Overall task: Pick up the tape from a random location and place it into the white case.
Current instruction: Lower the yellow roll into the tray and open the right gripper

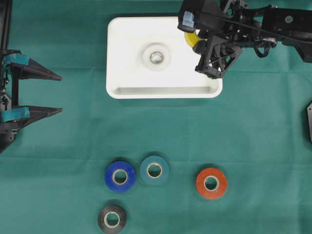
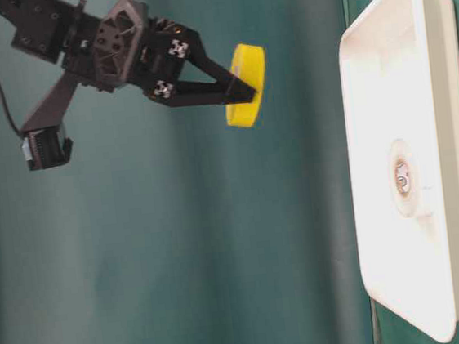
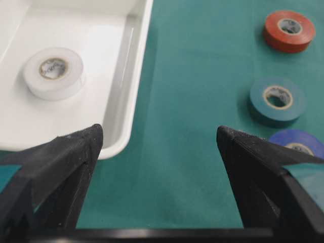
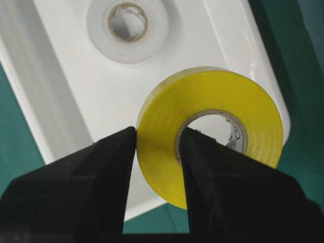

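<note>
A: What's in shot? Caption w/ details, quick.

B: Right gripper [image 4: 158,152] pinches yellow tape [image 4: 217,106] by its wall, one finger outside the roll, one thru the core. Roll is held in the air above the white case [image 1: 122,53], over its right end in the overhead view; table-level view shows clear air btwn roll and tray.

A: Anything already in the case?

B: A white tape roll [image 1: 156,57] lies flat near the middle of the tray floor. The wrist cam looks past the yellow roll and sees it further in, apart from the held roll.

A: Left side?

B: Left gripper [image 1: 61,93] sits at the left edge of the overhead view, fingers spread wide, nothing btwn them. Its cam looks along the green cloth [image 1: 253,126], w/ the tray's corner just ahead of one fingertip.

A: Other stuff around? Anything blocking?

B: Four more rolls lie flat on the cloth, well apart from the tray: blue roll [image 1: 120,176], teal roll [image 1: 154,169] just beside it, red roll [image 1: 211,183] off to the right, black roll [image 1: 112,219] nearest the bottom edge. None lies btwn the held roll and the tray. Right arm's black body covers the tray's upper right corner from overhead.
</note>
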Action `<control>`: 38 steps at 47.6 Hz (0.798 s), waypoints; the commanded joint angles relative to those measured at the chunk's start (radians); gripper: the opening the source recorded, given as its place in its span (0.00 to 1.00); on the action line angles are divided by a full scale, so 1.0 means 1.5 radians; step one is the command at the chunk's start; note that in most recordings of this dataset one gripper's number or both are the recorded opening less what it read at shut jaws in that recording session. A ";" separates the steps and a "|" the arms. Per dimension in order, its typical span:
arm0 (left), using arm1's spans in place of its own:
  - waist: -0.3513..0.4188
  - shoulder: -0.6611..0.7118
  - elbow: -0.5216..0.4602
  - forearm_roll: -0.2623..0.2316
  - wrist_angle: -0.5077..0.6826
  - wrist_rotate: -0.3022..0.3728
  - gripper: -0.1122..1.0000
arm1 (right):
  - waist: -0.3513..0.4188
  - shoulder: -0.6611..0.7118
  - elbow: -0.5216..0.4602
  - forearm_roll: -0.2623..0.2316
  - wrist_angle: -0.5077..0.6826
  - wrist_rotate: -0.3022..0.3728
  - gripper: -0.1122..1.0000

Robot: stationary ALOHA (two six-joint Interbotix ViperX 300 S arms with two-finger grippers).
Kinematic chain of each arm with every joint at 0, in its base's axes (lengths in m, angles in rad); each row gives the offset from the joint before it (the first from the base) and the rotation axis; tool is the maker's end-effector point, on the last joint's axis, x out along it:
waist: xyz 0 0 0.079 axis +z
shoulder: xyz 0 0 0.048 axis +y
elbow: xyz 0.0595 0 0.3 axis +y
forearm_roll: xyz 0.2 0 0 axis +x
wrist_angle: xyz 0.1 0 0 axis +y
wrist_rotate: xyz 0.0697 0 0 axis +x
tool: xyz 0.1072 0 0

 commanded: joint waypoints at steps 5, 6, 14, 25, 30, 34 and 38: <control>0.001 0.005 -0.007 -0.001 -0.003 0.000 0.97 | -0.002 0.019 0.020 0.000 -0.046 0.004 0.38; 0.001 0.005 -0.008 0.000 -0.003 0.000 0.97 | -0.002 0.024 0.025 0.001 -0.052 0.005 0.38; 0.001 0.006 -0.007 -0.001 -0.003 0.000 0.97 | -0.002 0.071 0.051 0.008 -0.121 0.025 0.38; 0.001 0.006 -0.007 -0.001 -0.003 0.000 0.97 | -0.002 0.137 0.073 0.007 -0.192 0.044 0.38; 0.001 0.006 -0.007 0.000 -0.003 0.000 0.97 | -0.002 0.152 0.077 0.007 -0.211 0.044 0.38; 0.001 0.005 -0.007 -0.001 -0.003 0.000 0.97 | -0.002 0.156 0.077 0.008 -0.218 0.044 0.38; 0.001 0.006 -0.007 -0.001 -0.003 0.001 0.97 | -0.002 0.156 0.077 0.007 -0.220 0.045 0.38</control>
